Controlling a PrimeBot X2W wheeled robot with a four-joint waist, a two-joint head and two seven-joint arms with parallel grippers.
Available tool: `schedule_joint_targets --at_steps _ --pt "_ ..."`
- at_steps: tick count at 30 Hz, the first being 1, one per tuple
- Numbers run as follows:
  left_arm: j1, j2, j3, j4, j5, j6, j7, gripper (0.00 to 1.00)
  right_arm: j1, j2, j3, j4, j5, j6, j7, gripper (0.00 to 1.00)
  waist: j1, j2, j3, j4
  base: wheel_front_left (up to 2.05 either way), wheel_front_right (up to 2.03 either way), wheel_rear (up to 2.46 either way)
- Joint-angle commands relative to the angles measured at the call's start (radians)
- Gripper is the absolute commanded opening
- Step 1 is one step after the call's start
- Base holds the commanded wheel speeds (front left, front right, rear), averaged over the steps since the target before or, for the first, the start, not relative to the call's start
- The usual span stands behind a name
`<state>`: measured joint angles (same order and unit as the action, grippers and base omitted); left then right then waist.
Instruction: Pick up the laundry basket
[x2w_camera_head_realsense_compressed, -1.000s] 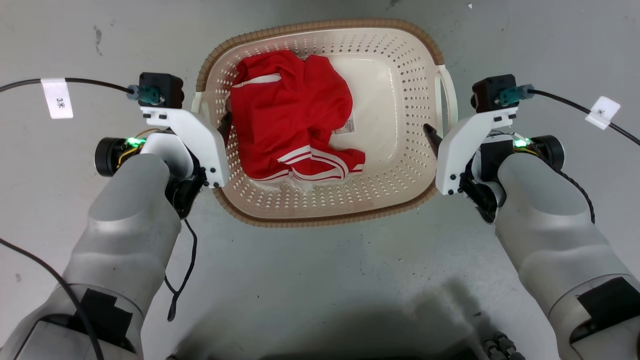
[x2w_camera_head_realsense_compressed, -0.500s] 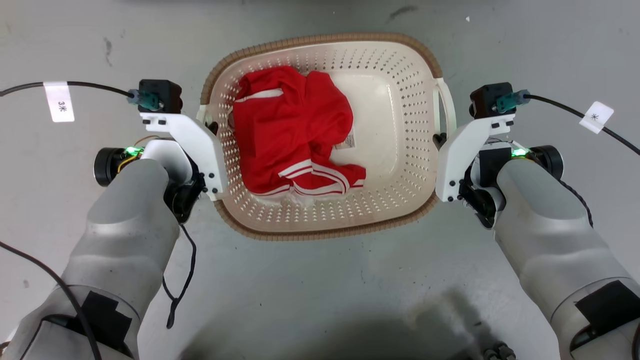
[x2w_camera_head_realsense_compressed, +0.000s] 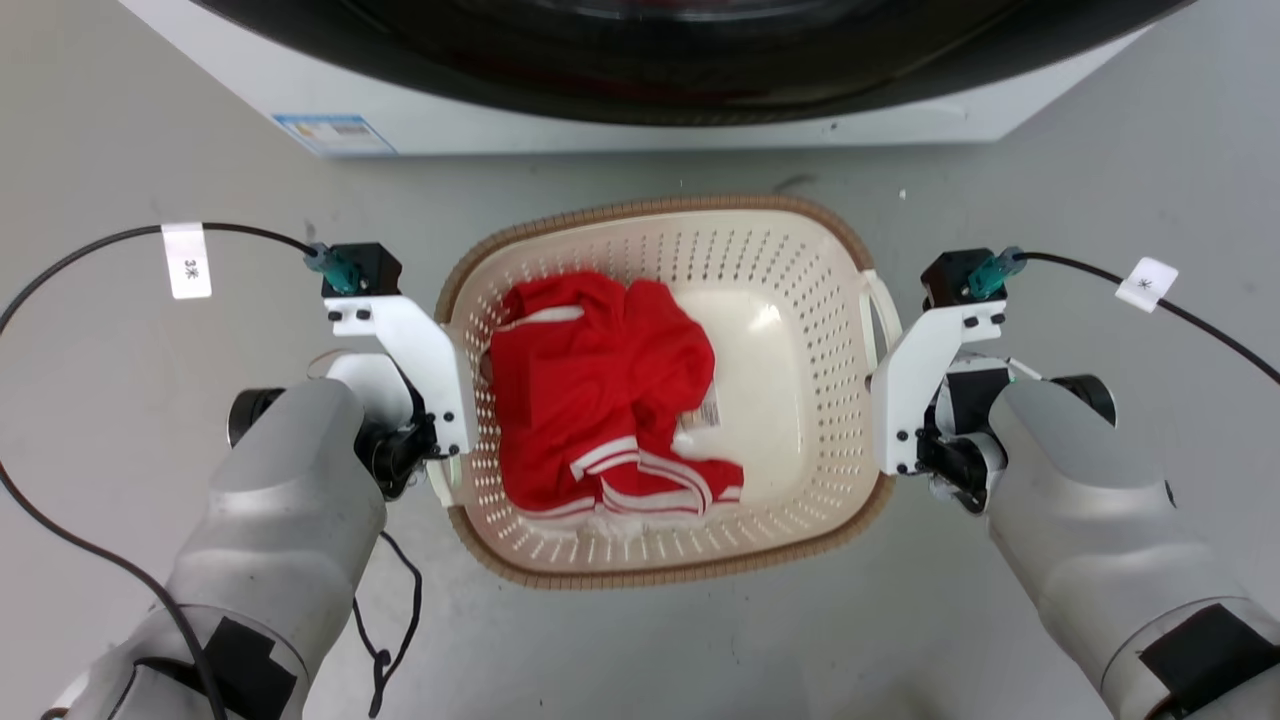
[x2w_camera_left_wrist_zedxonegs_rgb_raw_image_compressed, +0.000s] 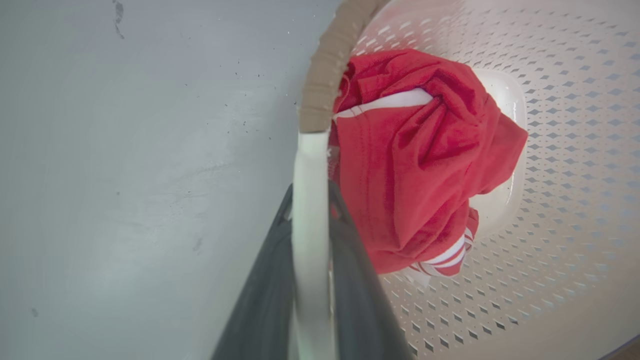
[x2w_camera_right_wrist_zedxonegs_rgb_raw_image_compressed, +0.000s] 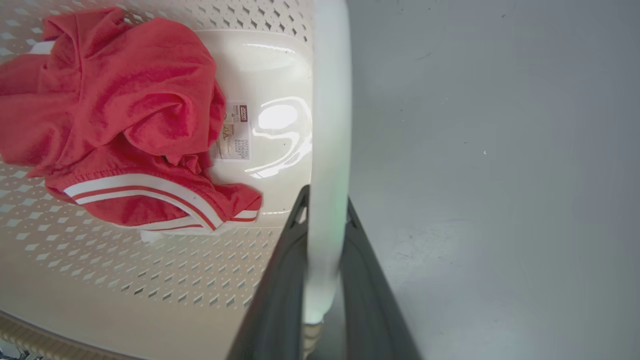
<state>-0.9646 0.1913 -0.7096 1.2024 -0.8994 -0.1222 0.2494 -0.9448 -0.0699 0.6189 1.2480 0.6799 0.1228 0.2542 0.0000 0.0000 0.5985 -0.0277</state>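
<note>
Lift stage: cream-white perforated plastic laundry basket (x2w_camera_head_realsense_compressed: 650, 212), brown-rimmed, was near the white washing machine (x2w_camera_head_realsense_compressed: 200, 62); left pincer (x2w_camera_left_wrist_zedxonegs_rgb_raw_image_compressed: 310, 192) and right pincer (x2w_camera_right_wrist_zedxonegs_rgb_raw_image_compressed: 326, 196) each clenched a side handle (x2w_camera_right_wrist_zedxonegs_rgb_raw_image_compressed: 328, 100); an even, simultaneous lift was under way.

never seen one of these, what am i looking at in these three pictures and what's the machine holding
This is a wheeled robot with two arms, each ending in a two-fingered end effector. The wide picture comes from a camera on its head, looking down. The other two come from cameras on its wrists, each looking along that arm's dark fingers.

In front of it is a cream laundry basket with a brown rim. Inside is a red garment with white stripes. A washing machine stands beyond it.

The left end effector is closed on the basket's left handle. The right end effector is closed on the right handle. The basket is off the grey floor.
</note>
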Motion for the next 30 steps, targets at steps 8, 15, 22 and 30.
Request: schedule_joint_targets --at_steps 8,15,22,30 --pt "0.040 -0.043 -0.023 0.013 -0.050 -0.015 0.075 0.00 0.036 0.035 0.033 -0.001 0.059 0.014 0.114 0.00 0.0000 0.0000 -0.175 0.004 0.00 0.00 0.00" --pt "0.061 -0.055 -0.025 0.041 -0.083 -0.015 0.134 0.00 0.059 0.035 0.056 0.002 0.095 0.014 0.181 0.00 0.0000 0.0000 -0.286 0.000 0.00 0.00 0.00" --pt "0.090 -0.067 -0.036 0.057 -0.091 -0.015 0.151 0.00 0.090 0.035 0.070 0.013 0.121 0.014 0.229 0.00 0.0000 0.0000 -0.397 -0.005 0.00 0.00 0.00" --pt "0.133 -0.077 -0.048 0.071 -0.094 -0.014 0.175 0.00 0.128 0.035 0.080 0.024 0.141 0.014 0.270 0.00 0.0000 0.0000 -0.504 -0.009 0.00 0.00 0.00"
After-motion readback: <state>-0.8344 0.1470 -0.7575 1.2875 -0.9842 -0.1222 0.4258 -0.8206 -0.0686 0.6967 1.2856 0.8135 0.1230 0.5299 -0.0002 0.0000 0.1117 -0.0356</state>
